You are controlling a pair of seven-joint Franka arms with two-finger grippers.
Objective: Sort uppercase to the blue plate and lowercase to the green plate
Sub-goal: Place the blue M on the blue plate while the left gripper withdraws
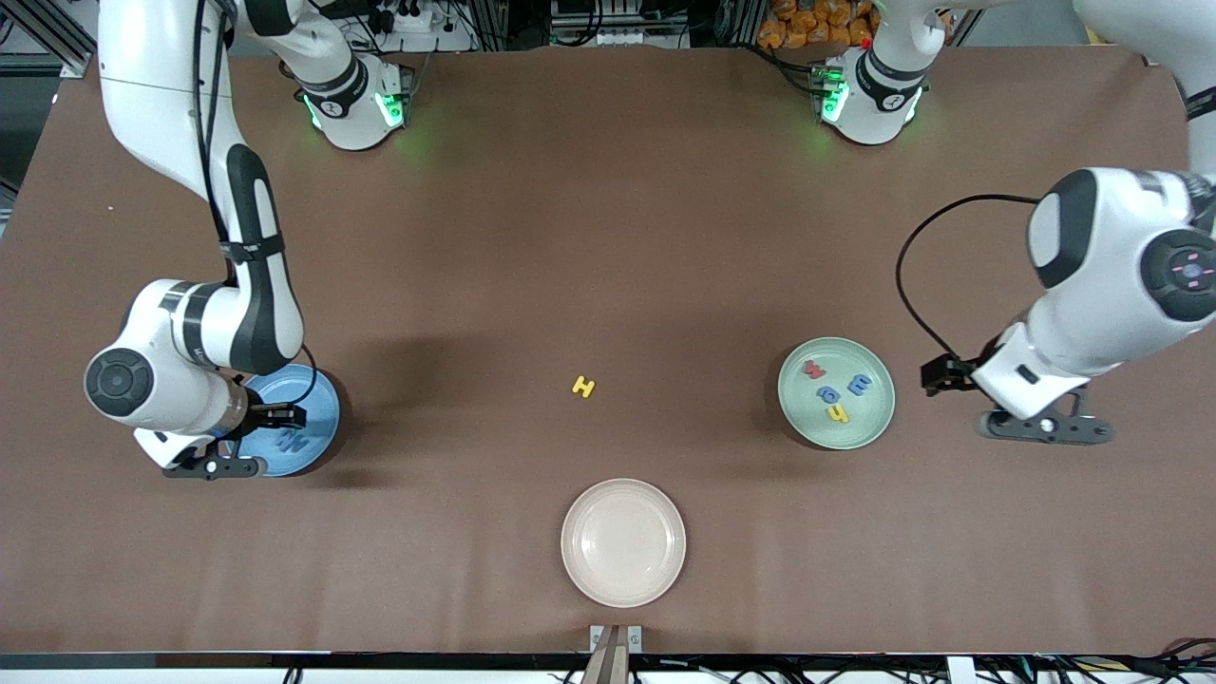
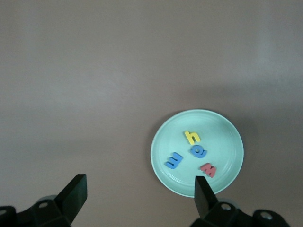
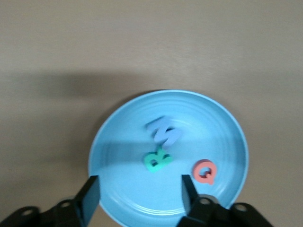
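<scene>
The brown table (image 1: 608, 237) carried three plates — blue plate (image 1: 318, 418), green plate (image 1: 879, 418), cream plate (image 1: 623, 542) — and a yellow H (image 1: 583, 387) lying between them.

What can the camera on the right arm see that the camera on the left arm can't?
Only the right wrist view shows the blue plate holding a blue W, a green R and a red Q, under the open right gripper. Only the left wrist view shows the green plate with four small letters, by the open left gripper. Both show brown table.
</scene>
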